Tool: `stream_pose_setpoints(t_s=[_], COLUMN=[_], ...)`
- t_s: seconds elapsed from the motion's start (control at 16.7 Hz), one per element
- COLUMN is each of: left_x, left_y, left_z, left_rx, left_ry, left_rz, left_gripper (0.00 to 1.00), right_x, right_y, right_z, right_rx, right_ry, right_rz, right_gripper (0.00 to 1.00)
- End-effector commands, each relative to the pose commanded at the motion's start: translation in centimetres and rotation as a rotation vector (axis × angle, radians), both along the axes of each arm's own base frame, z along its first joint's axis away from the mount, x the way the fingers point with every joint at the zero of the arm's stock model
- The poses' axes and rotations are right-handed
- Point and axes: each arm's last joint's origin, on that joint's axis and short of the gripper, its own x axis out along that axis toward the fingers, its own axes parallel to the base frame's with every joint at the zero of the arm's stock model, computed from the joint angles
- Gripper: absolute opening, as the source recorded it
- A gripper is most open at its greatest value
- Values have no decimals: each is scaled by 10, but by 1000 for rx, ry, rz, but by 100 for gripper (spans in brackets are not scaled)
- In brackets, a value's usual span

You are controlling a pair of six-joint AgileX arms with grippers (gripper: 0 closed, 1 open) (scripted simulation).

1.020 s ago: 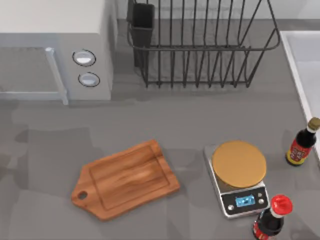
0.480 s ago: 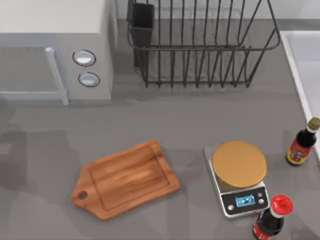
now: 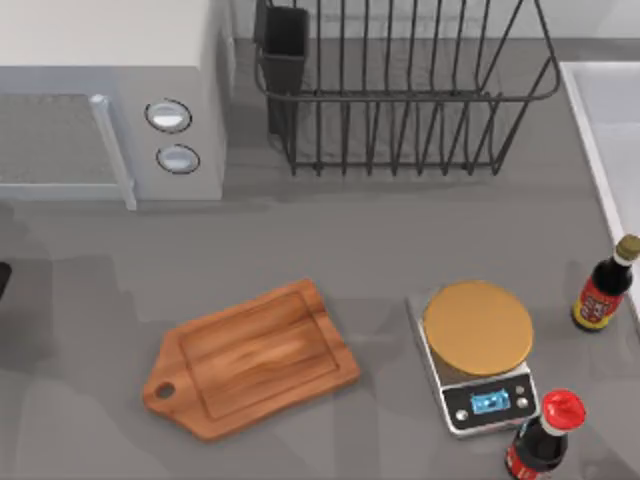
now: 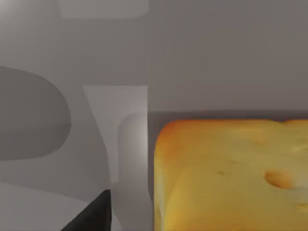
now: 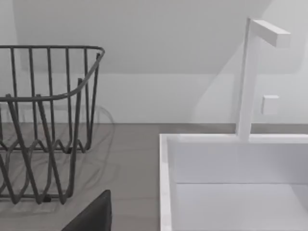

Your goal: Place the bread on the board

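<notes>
- The board: reddish-brown wood, visible grain, soft sheen.
- The bread: golden, pitted, porous surface.
- Dish rack: thin dark metal wire.
- Tabletop: matt grey, smooth.
- Scale: brushed metal body.

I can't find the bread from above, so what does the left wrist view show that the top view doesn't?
Left wrist view: the bread, close up, beside a dark part of the left end effector. Top view: the board, bare, plus scale, two bottles, dish rack and microwave. Shared: the grey table. The idle right end effector faces the sink.
</notes>
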Motion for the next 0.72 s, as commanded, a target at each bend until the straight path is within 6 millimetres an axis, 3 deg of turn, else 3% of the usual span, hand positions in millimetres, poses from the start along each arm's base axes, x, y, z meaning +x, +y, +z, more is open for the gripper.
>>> stream_pose_setpoints(t_s=[0.72], left_x=[0], left_y=[0], left_z=[0], left_rx=[0], left_ry=[0], left_rz=[0], left_gripper=[10], right_x=[0], right_y=[0], right_z=[0], right_rx=[0], right_ry=[0], right_rz=[0], right_gripper=[100])
